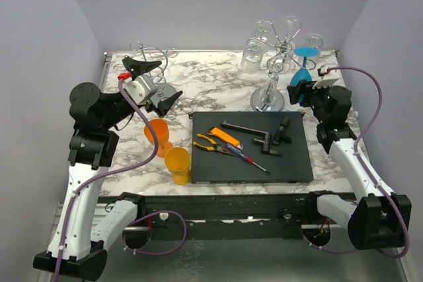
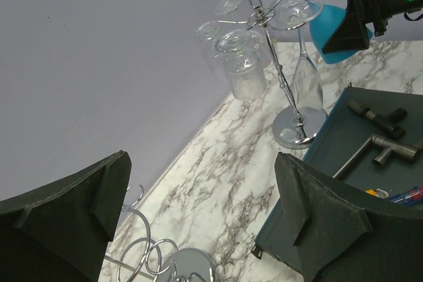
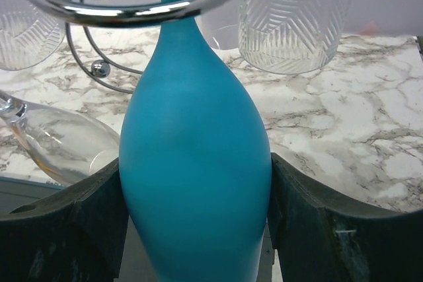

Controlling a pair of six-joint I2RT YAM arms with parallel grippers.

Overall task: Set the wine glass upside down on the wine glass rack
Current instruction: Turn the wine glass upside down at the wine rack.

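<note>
So the right end effector [image 1: 302,90] gripped the upside-down blue wine glass [image 3: 195,163], stem through the rack ring [image 3: 132,12] above; left end effector [image 2: 201,183] sat wide open.

You've got bright, even overhead light in all three views, and shadows on the marble table [image 1: 218,87] are soft and short. In the right wrist view, glare streaks the rack ring [image 3: 119,12]. The blue wine glass [image 3: 195,163] fills the frame, slightly soft up close.
</note>
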